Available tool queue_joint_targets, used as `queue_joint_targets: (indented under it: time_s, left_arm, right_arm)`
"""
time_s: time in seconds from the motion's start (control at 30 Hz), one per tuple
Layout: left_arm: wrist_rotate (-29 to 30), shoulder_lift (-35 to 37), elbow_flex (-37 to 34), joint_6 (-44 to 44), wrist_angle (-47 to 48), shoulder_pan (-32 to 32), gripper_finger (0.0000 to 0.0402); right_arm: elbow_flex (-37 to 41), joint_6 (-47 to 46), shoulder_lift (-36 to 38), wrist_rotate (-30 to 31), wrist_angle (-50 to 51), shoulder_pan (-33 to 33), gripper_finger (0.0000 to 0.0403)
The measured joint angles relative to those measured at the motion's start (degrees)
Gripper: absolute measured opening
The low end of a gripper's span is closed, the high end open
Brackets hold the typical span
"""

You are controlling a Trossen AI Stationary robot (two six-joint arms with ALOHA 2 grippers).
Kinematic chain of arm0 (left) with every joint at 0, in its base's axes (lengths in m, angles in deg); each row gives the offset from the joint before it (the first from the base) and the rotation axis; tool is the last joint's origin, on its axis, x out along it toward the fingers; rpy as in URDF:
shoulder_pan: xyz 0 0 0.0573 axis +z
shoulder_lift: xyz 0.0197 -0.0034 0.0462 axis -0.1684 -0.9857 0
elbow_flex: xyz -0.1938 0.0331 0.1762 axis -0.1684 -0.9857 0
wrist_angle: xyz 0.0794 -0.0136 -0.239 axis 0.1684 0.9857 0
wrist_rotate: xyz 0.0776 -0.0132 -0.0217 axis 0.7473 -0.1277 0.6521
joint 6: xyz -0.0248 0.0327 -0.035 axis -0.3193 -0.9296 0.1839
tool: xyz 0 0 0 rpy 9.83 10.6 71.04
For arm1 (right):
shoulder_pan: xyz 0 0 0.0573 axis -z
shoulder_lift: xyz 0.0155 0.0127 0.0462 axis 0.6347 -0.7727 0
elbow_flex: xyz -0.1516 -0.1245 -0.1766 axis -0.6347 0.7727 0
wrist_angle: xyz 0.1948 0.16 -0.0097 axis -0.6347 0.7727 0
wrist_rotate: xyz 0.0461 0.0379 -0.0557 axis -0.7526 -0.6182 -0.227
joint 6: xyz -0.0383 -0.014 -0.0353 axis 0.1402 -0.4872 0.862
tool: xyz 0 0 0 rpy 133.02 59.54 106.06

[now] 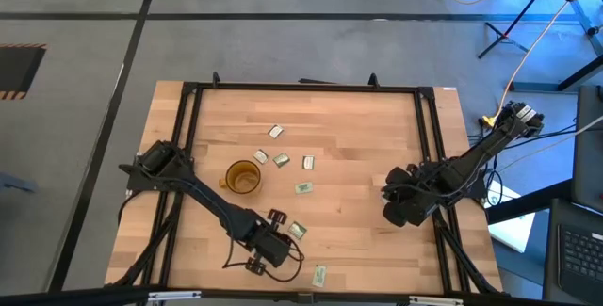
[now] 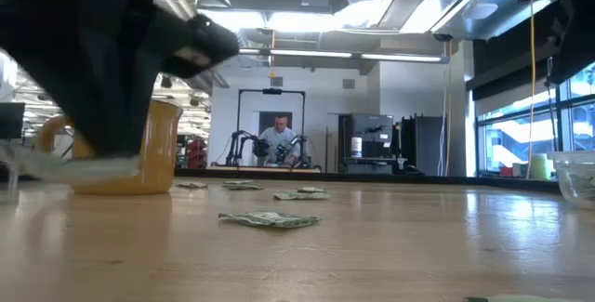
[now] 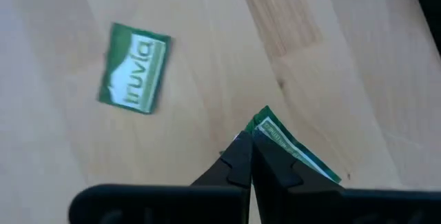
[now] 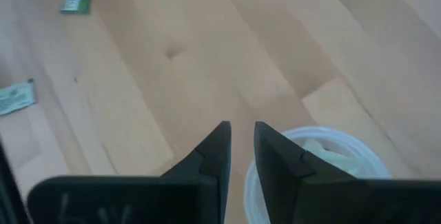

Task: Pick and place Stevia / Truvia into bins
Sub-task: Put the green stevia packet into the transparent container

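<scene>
Green and white Truvia sachets lie flat on the wooden table: several (image 1: 281,160) beside the amber mug (image 1: 243,177), one (image 1: 319,274) at the near edge. My left gripper (image 3: 249,143) is near the table's near edge (image 1: 281,238), shut on one sachet (image 1: 297,230). Another sachet (image 3: 134,69) lies flat beyond it. My right gripper (image 4: 240,127) hovers at the table's right side (image 1: 398,210), narrowly open, above the rim of the clear cup (image 4: 324,156), which holds sachets. The high view hides that cup under the arm. My left gripper pinches the sachet by one corner (image 3: 264,122) between its two fingertips. The rest of the sachet (image 3: 303,156) sticks out to one side of the fingers, tilted against the table. Whether its far end rests on the wood, I cannot tell.
The black frame rails (image 1: 301,88) run along the table's edges. The mug (image 2: 149,149) stands left of centre; the clear cup (image 2: 578,179) is at the right edge. Bare wood lies between the two arms. A person sits in the room far behind the table.
</scene>
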Motion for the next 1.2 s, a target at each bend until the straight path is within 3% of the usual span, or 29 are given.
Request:
queue_joint_targets:
  time_s: [0.17, 0.4, 0.5, 0.63, 0.8, 1.0, 1.2]
  left_arm:
    - [10.4, 3.0, 0.0, -1.5, -0.1, 0.1, 0.0002]
    - [42.4, 4.6, 0.1, -6.8, -2.7, 1.5, 0.0002]
    - [52.4, 4.6, 0.1, -10.0, -7.2, 3.3, 0.0003]
    - [55.9, 4.6, 0.2, -16.4, -15.4, 5.9, 0.0002]
    - [55.8, 4.6, 0.2, -26.5, -23.2, 8.2, 0.0003]
    - [56.0, 4.6, 0.2, -31.1, -27.2, 9.5, 0.0003]
    - [56.0, 4.6, 0.2, -31.3, -27.2, 11.6, 0.0002]
  right_arm:
    - [0.0, 8.8, 0.0, 1.5, -6.4, 0.0, 0.0069]
    - [0.0, 32.6, -1.5, 14.0, -21.5, 0.6, 0.0069]
    - [0.0, 41.4, -3.2, 17.6, -27.9, 2.2, 0.0069]
    - [0.0, 47.6, -6.5, 21.6, -35.3, 5.2, 0.0069]
    - [0.0, 50.0, -10.9, 21.7, -40.0, 9.3, 0.0069]
    - [0.0, 50.6, -15.6, 21.6, -42.6, 14.2, 0.0072]
    - [0.0, 52.3, -18.3, 19.4, -47.8, 17.8, 0.0125]
